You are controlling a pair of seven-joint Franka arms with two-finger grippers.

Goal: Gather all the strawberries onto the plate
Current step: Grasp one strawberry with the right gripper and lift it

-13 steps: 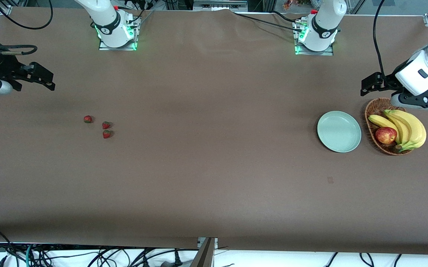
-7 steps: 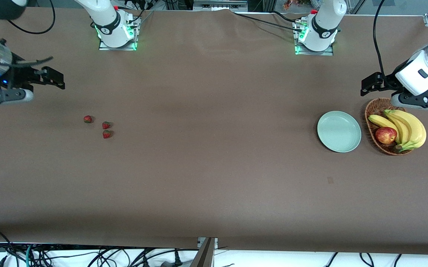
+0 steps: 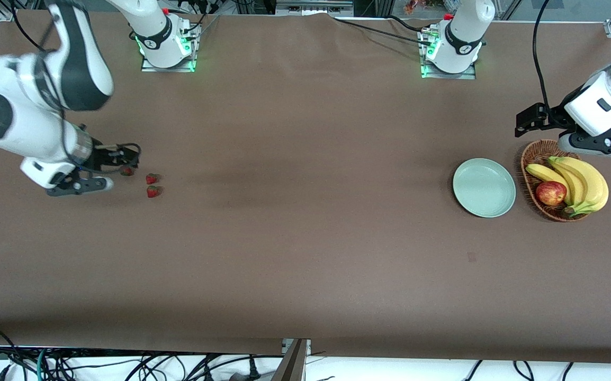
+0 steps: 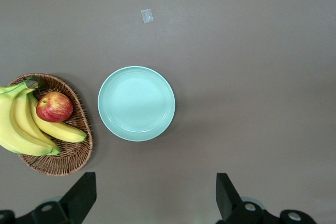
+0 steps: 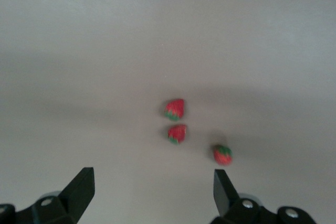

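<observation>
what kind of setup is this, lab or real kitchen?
Most likely a robotics lab bench. Two arm bases are bolted to a brown-covered table, loose cables hang along its edge, and the only items are props: strawberries, a mint-green plate and a fruit basket.

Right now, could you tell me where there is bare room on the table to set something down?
The widest bare stretch runs between the strawberries and the plate, and all along the camera edge. It is crowded at the left arm's end, where plate and basket sit side by side under the open left gripper. The open right gripper hangs over the berries.
</observation>
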